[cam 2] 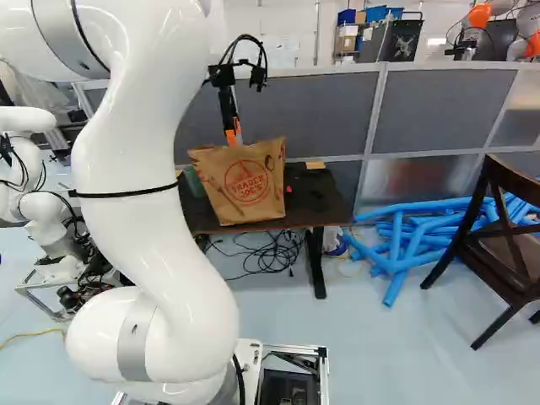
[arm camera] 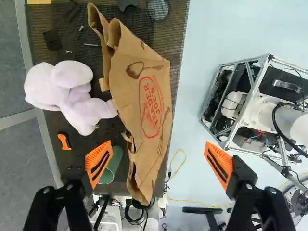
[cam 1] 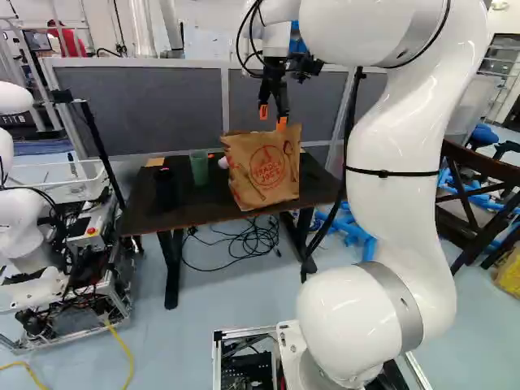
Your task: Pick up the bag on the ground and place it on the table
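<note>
Grey partition panels (cam 1: 146, 106) are rising behind the dark tabletop (cam 1: 211, 201), by whose near edge the brown paper bag (cam 1: 264, 171) is being supported. A pale lilac soft item (arm camera: 79, 91) is being shown almost whole in the wrist view, while only a small part is being revealed beside the bag in the left base view; a small orange-and-black object (arm camera: 64, 141) is also being shown by the wrist view. Blue tubes (cam 2: 422, 228) and a dark wooden chair (cam 2: 506, 236) are being taken in more fully by the right base view.

Upright, slightly tilted, the bag is being presented with its printed face toward the base cameras. From above, its long axis is being traced roughly along the tabletop's near edge. Its inside is being hidden, so its contents cannot be told. A green cup (arm camera: 110, 166) is being seen behind the bag, partly covered by it in the right base view; nothing can be told of the cup's contents.

Above the bag, the jaws are being held wide apart, with the bag being seen between their lines and unclamped.
</note>
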